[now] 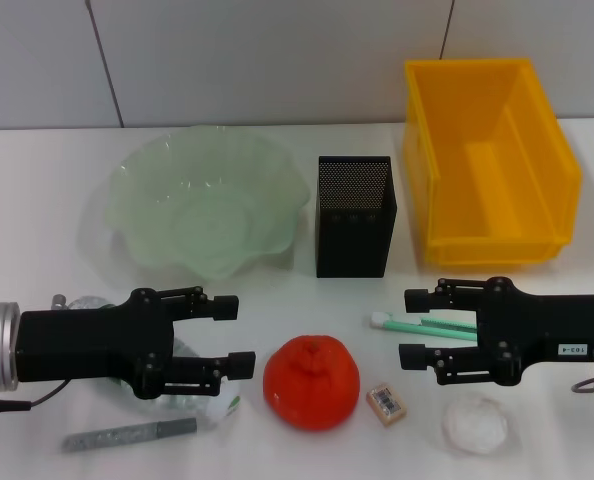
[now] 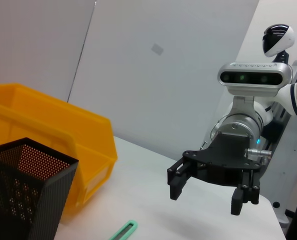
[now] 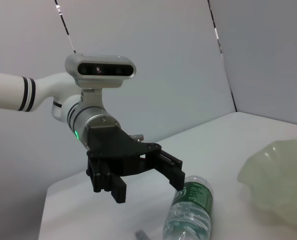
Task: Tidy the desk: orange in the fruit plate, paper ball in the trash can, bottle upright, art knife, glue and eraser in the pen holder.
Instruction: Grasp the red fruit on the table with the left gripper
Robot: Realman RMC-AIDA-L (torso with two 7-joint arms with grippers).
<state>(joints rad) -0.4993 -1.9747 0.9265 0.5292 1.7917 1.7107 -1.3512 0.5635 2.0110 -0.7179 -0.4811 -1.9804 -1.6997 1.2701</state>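
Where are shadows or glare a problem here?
Head view: even light, only a soft shadow under the orange; the white paper ball barely separates from the white table; left gripper, open over the bottle, and right gripper, open near the paper ball, show no glare. Right wrist view: small highlights on the bottle.

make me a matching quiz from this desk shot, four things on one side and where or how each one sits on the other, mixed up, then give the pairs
Things
1. orange
2. bottle
3. pen holder
4. paper ball

Places or states
A. standing between the fruit plate and the yellow bin
B. on the table just under the open right hand
C. lying on its side beneath the open left hand
D. on the table between the two hands, beside the eraser

Pairs: 1-D, 2-C, 3-A, 4-B
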